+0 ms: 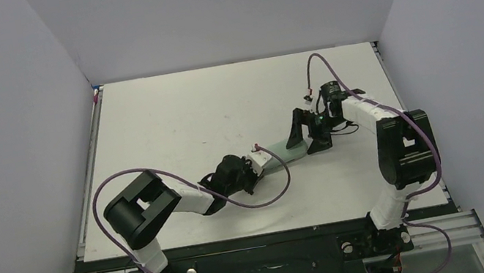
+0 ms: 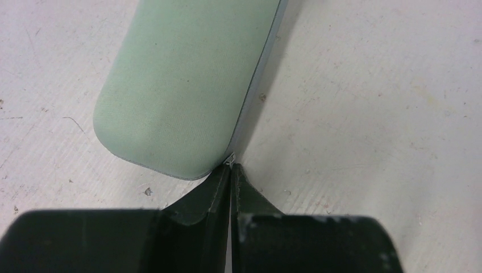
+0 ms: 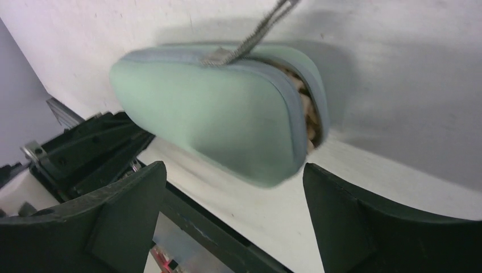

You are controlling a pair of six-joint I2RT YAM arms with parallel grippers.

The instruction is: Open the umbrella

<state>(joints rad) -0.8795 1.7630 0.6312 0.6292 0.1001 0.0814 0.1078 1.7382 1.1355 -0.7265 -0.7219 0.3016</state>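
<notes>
On desk [image 1: 184,116], sleeve [image 1: 285,151] lies between both grippers. The umbrella [image 3: 307,116] sits inside sleeve, tan fabric showing at its part-unzipped end. Left gripper [image 2: 232,169] clenched, tips at sleeve's corner seam. Right gripper [image 3: 232,173] released, jaws wide beside sleeve's unzipped end.

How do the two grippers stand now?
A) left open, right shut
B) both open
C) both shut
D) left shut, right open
D: the left gripper has its fingers pressed together at the corner of the green sleeve, while the right gripper has its fingers wide apart at the sleeve's other end.
</notes>
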